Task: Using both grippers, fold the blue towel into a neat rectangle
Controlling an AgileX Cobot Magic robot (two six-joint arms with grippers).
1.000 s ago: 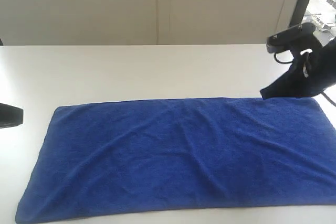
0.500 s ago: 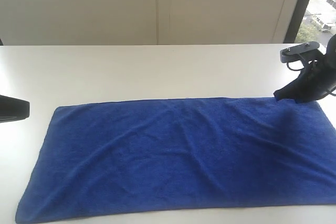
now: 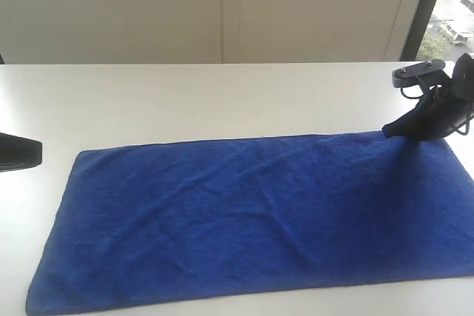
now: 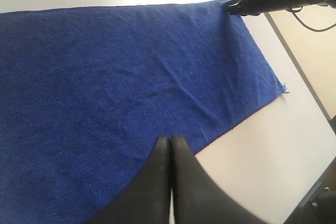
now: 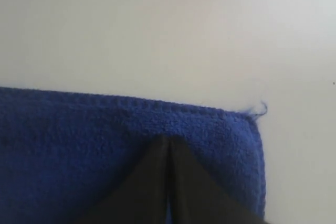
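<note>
The blue towel (image 3: 244,212) lies spread flat as a long rectangle on the white table (image 3: 222,98). My right gripper (image 3: 386,131) is shut, its tip down on the towel's far right corner. In the right wrist view the closed fingers (image 5: 168,139) rest on the fuzzy cloth (image 5: 79,145) just inside the hem; no cloth shows between them. My left gripper (image 3: 37,153) is shut and hangs at the left edge, beside the towel's left end. The left wrist view shows its tips (image 4: 170,139) above the towel (image 4: 105,77) near one edge, with the right gripper (image 4: 231,8) at the far corner.
A pale wall (image 3: 222,12) stands behind the table and a dark window frame (image 3: 426,5) is at the far right. In the left wrist view the table's edge (image 4: 294,61) runs past the towel's end.
My right gripper moved right, then settled lower onto the towel's far right corner. The towel's near edge shifted slightly away from the camera. The left gripper edged in a little.
</note>
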